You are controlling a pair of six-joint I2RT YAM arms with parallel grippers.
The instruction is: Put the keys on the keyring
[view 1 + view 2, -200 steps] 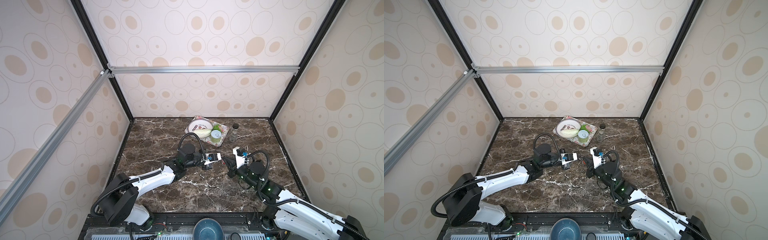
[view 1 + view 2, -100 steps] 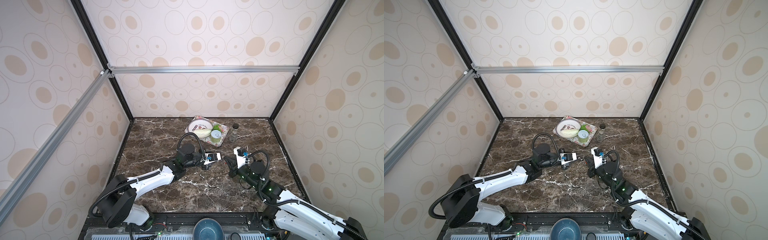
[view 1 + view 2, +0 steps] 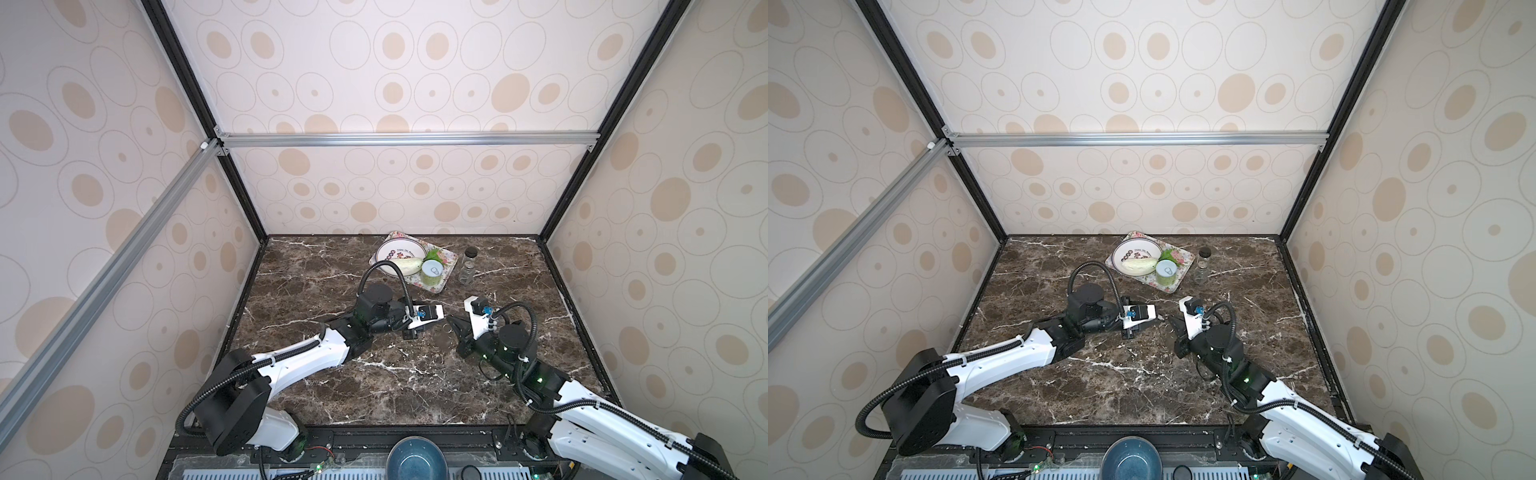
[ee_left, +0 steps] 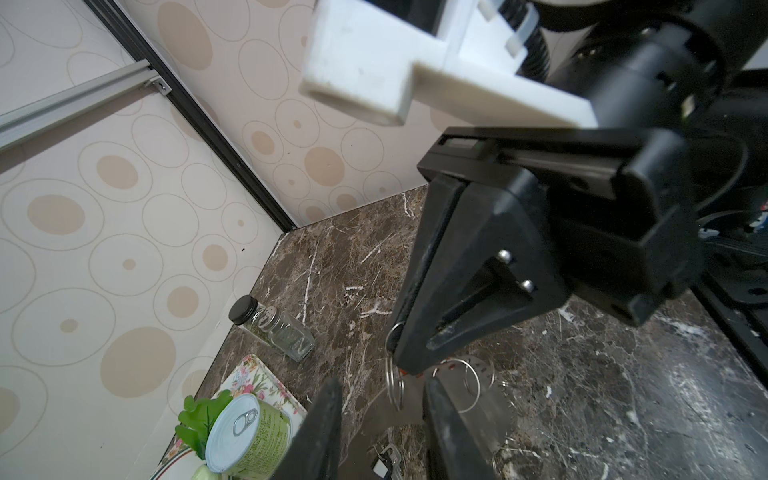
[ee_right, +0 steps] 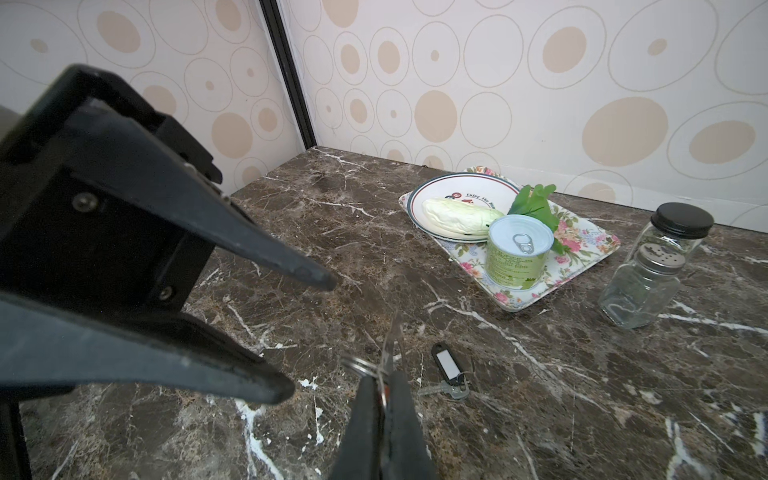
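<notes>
The keyring (image 4: 401, 415) is a flat grey metal plate with small holes along its rim and wire rings hanging from it. My right gripper (image 5: 384, 376) is shut on it and holds it edge-on (image 5: 392, 340) well above the table; a bit of red shows between its fingers. My left gripper (image 4: 382, 382) stands open, both fingers short of the plate, touching nothing. One of the keys (image 5: 446, 365), with a black tag and white label, lies on the marble beside them. In both top views the two grippers (image 3: 415, 332) (image 3: 453, 324) meet at mid-table.
At the back stands a floral tray (image 3: 451, 257) with a white plate (image 3: 395, 249), a pale cabbage and a green can (image 3: 432, 272). A glass spice jar (image 3: 468, 266) stands right of the tray. A blue bowl (image 3: 417, 461) sits below the front edge.
My left gripper has gone from shut to open beside the keyring. The right gripper keeps its hold, and both arms have hardly moved.
</notes>
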